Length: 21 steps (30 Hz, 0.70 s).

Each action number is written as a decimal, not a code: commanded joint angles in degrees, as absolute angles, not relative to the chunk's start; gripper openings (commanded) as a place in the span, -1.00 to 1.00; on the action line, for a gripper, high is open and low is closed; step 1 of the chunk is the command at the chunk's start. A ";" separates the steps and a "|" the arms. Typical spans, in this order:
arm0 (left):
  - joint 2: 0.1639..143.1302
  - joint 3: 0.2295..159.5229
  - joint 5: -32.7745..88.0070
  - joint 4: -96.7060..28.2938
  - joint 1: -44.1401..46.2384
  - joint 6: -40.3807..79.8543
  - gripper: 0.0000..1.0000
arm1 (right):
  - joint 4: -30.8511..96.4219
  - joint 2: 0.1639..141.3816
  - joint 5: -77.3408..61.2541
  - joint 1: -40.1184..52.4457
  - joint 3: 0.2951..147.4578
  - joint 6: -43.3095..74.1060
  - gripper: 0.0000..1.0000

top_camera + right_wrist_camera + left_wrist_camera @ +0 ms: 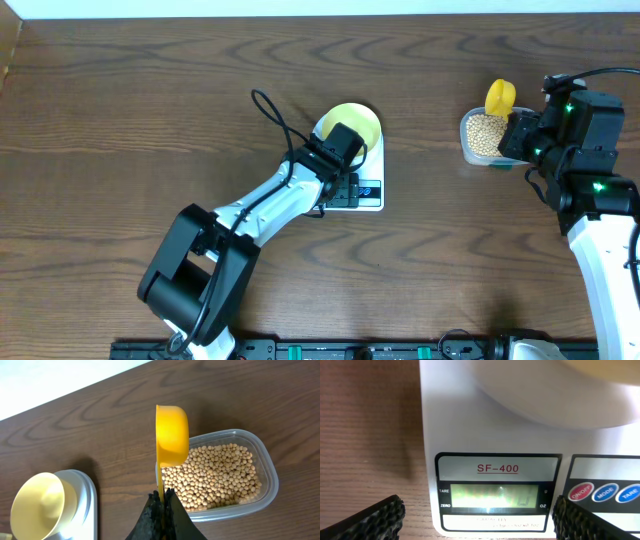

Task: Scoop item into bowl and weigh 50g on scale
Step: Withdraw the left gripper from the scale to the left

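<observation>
The white scale [372, 195] stands mid-table with the pale yellow bowl [355, 122] on its platform. No beans show inside the bowl [37, 505]. My left gripper [345, 182] hangs open just above the scale's display [492, 496], with its fingertips [385, 515] on either side of it and nothing between them. My right gripper [162, 497] is shut on the thin handle of a yellow scoop [172, 435]. The scoop is turned on its side over the left end of a clear tub [267, 467] full of tan beans [215, 475].
The tub [470, 150] sits at the right of the wooden table, about a hand's width right of the scale. Red and blue buttons [605, 492] lie right of the display. The table's far edge [60, 390] runs behind the tub.
</observation>
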<state>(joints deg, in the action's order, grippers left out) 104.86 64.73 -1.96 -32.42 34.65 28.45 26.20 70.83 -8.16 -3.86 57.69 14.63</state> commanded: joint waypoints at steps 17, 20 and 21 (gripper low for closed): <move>88.97 64.27 10.15 -36.38 30.59 23.11 0.93 | 27.14 70.83 -8.51 -4.08 58.33 14.50 -0.98; 82.91 64.27 12.99 -41.06 25.45 17.50 0.93 | 26.98 70.83 -8.49 -4.08 58.33 14.48 -0.98; 81.65 64.27 13.04 -42.35 23.90 16.45 0.93 | 26.81 70.83 -8.49 -4.08 58.33 14.50 -0.98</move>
<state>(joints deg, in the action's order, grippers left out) 85.82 64.45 9.65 -39.35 28.60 23.00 27.14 70.83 -8.16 -3.86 57.69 14.63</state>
